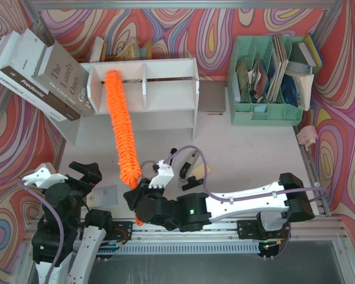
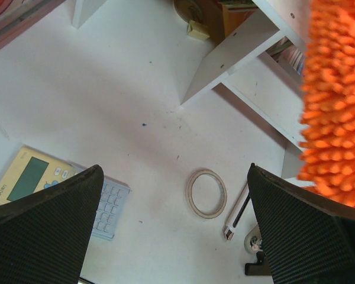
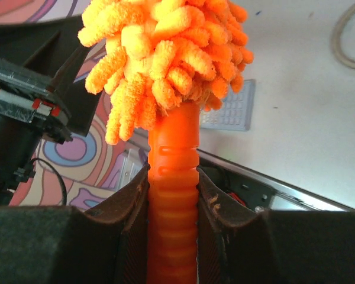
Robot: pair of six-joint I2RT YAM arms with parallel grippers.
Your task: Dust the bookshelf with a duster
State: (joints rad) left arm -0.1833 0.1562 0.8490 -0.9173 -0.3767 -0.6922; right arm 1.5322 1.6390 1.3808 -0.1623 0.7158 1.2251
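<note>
My right gripper (image 3: pixel 173 177) clamps the duster (image 1: pixel 121 127) by its handle, its fluffy tip reaching the left compartment of the bookshelf (image 1: pixel 168 68). My left gripper (image 2: pixel 173 177) hangs with jaws apart, holding nothing.

On the white bench (image 2: pixel 106 89), a yellow calculator (image 2: pixel 31 177) with pale keys lies near a tape ring (image 2: pixel 190 193) and a slim pen-like object (image 2: pixel 236 216), while stacked books (image 1: pixel 38 74) lean at the far left and a mint-green slotted organizer (image 1: pixel 263 113) holding booklets stands at the far right.
</note>
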